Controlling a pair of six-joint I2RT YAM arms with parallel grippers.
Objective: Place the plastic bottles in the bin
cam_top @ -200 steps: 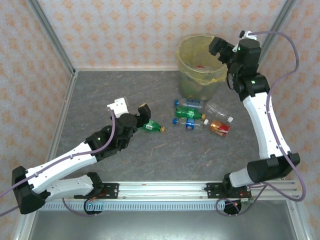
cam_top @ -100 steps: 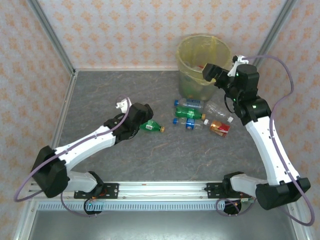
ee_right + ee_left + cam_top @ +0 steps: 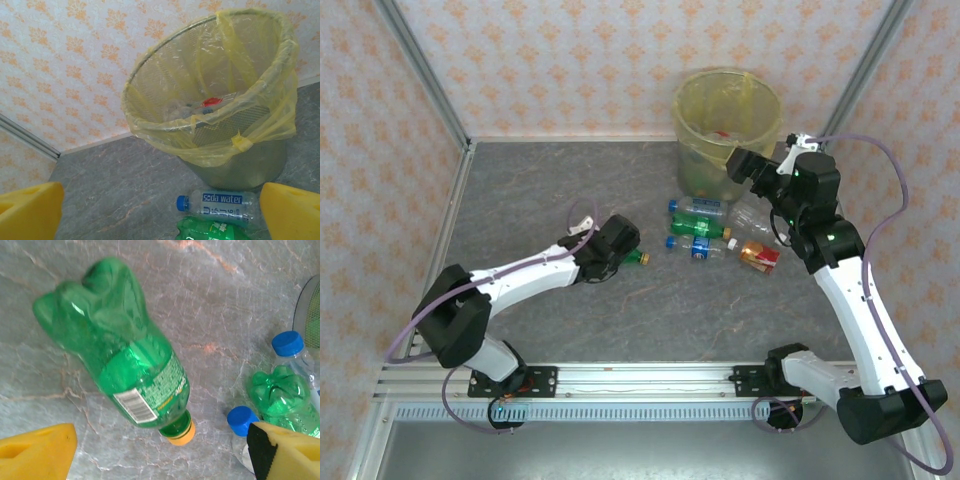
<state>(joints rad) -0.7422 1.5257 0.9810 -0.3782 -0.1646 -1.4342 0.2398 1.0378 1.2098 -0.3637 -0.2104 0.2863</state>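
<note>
left claw [image 3: 162, 452]: jaws wide apart, nothing held, yellow pads [image 3: 35, 450] at either side. right claw [image 3: 160, 212]: equally wide and empty, looking into the bin [image 3: 210, 110] just ahead of it; from the left claw the bin stands well ahead and to the right. green bottle [image 3: 120, 365]: on its side on the table [image 3: 225, 280], just ahead of the left claw, untouched. advised grasp: turn the wrist until the pads close across the labelled belly, square to the long axis, keeping the right pad off the neighbouring bottles [image 3: 282, 402]. axis: diagonal to the claw, base far and left, orange cap [image 3: 180, 434] near, pointing back toward the claw, slightly right.
</note>
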